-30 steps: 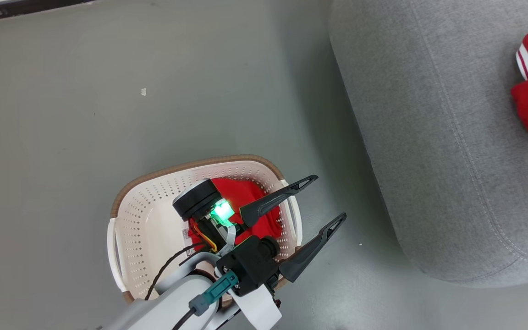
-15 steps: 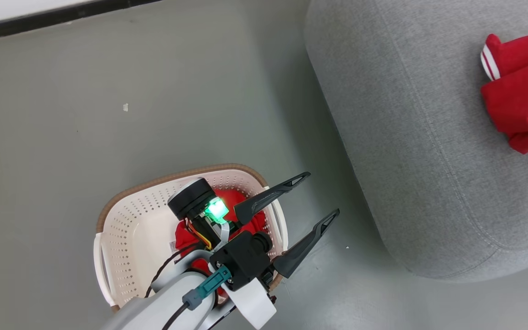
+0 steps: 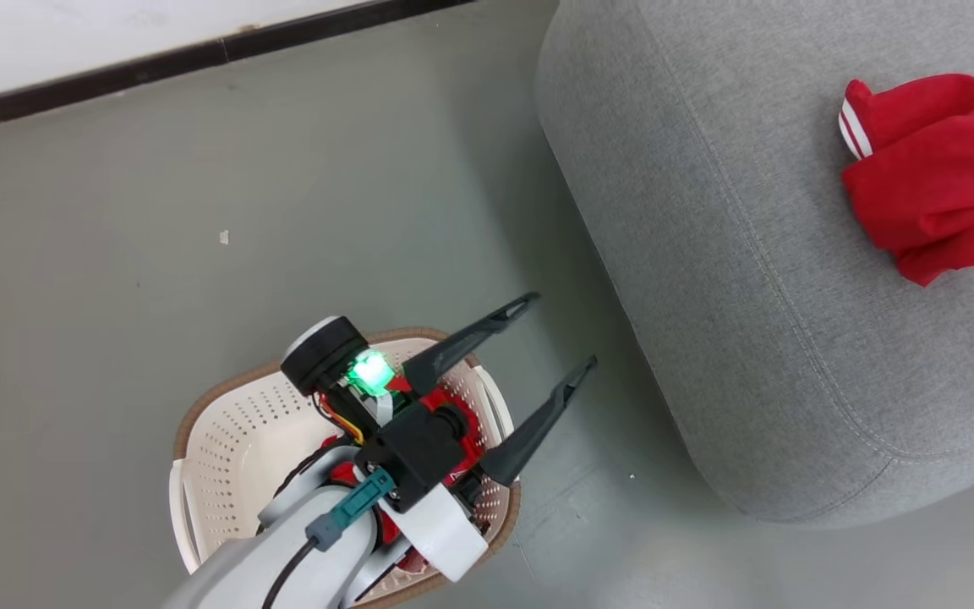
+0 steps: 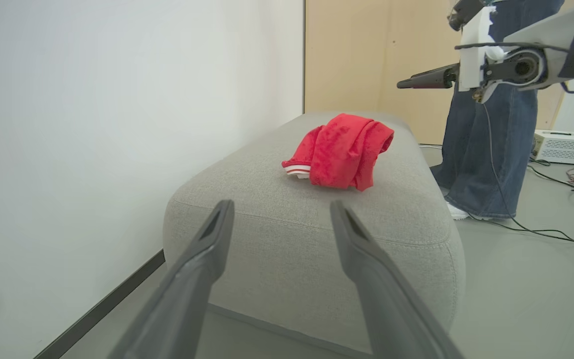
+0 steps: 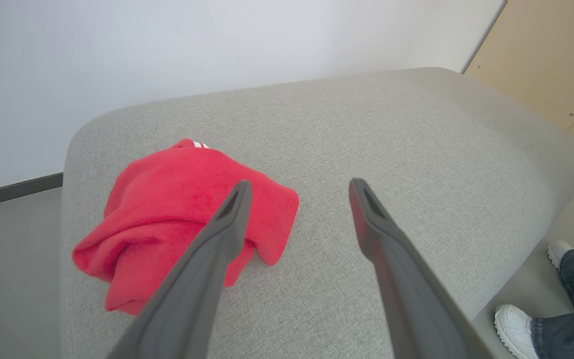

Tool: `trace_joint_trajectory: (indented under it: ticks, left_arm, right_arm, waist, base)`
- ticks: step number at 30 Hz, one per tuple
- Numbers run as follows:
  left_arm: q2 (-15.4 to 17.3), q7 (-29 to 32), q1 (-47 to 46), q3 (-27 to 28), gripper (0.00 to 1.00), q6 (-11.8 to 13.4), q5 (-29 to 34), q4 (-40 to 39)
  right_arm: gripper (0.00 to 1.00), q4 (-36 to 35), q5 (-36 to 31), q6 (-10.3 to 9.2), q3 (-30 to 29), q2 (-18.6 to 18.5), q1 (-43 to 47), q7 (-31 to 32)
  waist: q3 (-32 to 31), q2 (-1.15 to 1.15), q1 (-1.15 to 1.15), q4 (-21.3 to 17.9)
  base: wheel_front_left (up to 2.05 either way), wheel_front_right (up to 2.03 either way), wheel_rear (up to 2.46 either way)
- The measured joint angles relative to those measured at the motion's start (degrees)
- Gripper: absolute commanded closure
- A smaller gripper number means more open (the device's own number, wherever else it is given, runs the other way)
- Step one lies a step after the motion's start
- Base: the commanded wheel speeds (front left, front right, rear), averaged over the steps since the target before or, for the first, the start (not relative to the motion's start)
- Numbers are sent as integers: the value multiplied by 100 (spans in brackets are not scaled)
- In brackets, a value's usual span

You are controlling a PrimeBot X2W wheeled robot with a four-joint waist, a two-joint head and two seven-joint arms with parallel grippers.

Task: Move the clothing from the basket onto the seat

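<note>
The cream basket [image 3: 225, 431] stands on the grey floor at the lower left of the head view. Red clothing [image 3: 453, 406] lies inside it, mostly hidden under my left arm. My left gripper [image 3: 561, 330] hangs open and empty above the basket's far rim, pointing toward the grey seat [image 3: 707, 220]. Another red garment [image 3: 927, 186] with white striped trim lies crumpled on the seat [image 4: 317, 239]. In the left wrist view this garment [image 4: 342, 154] sits beyond the open left gripper [image 4: 281, 204]. My right gripper [image 5: 301, 183] hovers open over the seat [image 5: 416, 149], just right of the garment [image 5: 177, 199].
A white wall with a dark baseboard [image 3: 199, 59] runs behind the basket and seat. A person in jeans [image 4: 486, 149] stands at the seat's side, a white shoe [image 5: 516, 319] beside it. A white box [image 4: 563, 147] and cables [image 4: 556, 234] lie on the floor there.
The head camera has turned, bringing more of the seat, its garment and the wall into view. My left gripper has moved slightly further past the basket's rim. Both grippers stay open.
</note>
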Motion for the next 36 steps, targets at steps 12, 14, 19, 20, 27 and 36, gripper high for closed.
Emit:
trace_joint_trajectory:
  ticks: [12, 14, 19, 20, 27, 36]
  left_arm:
    - [30, -103, 256, 431, 0, 360, -62, 135]
    - [46, -105, 316, 541, 0, 464, -75, 162]
    - [105, -147, 477, 784, 0, 693, -177, 225]
    - [111, -146, 515, 821, 0, 740, -182, 248]
    - [120, -154, 895, 1196, 0, 1031, -347, 358]
    - [102, -155, 1368, 1633, 0, 1350, -581, 560]
  right_arm:
    - [0, -880, -471, 0, 313, 380, -97, -5]
    - [0, -1013, -566, 0, 427, 498, -161, -5]
    - [0, -1373, -853, 0, 689, 829, -181, -7]
    - [0, -1427, -916, 0, 740, 872, -188, -7]
    - [0, -1703, -1271, 0, 1012, 1279, -272, -12]
    - [0, -1775, -1593, 0, 1092, 1876, -72, -12]
  waist:
    - [-348, 0, 0, 181]
    - [-409, 0, 0, 240]
    - [-562, 0, 0, 406]
    - [-592, 0, 0, 442]
    - [-809, 0, 0, 717]
    - [-1126, 0, 0, 1043]
  base:
    - [0, 0, 0]
    - [0, 0, 0]
    - [0, 0, 0]
    - [0, 0, 0]
    - [0, 0, 0]
    - [0, 0, 0]
